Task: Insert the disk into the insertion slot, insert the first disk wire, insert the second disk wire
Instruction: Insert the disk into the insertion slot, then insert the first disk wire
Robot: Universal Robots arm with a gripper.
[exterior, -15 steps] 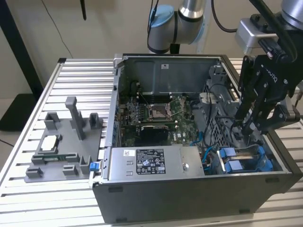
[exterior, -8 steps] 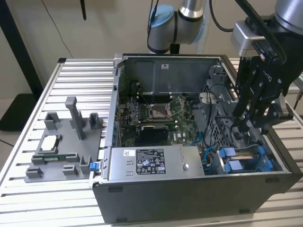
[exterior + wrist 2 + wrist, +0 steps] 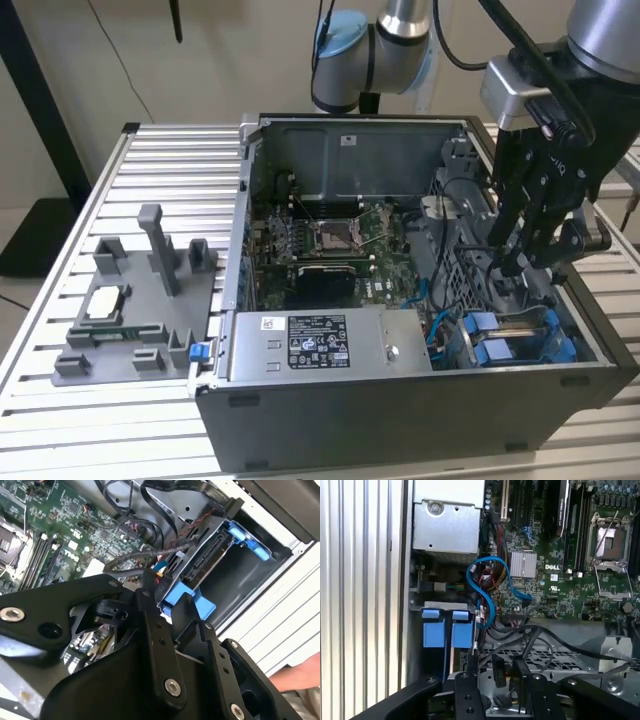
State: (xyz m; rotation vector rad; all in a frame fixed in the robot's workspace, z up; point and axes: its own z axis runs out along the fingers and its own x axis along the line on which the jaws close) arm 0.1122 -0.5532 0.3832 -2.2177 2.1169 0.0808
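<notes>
A white label [image 3: 318,342] with black print is sitting on the power supply cover [image 3: 405,330], its lines too small to read. A white logo [image 3: 551,568] and tiny markings are showing on the motherboard [image 3: 560,597].

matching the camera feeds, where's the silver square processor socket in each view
Exterior view: silver square metal processor socket, mid-floor of the open grey computer case.
Second wrist view: socket partly cropped, beside black memory slots.
First wrist view: socket beside those slots.
Shared landmark: green circuit board under it.
</notes>
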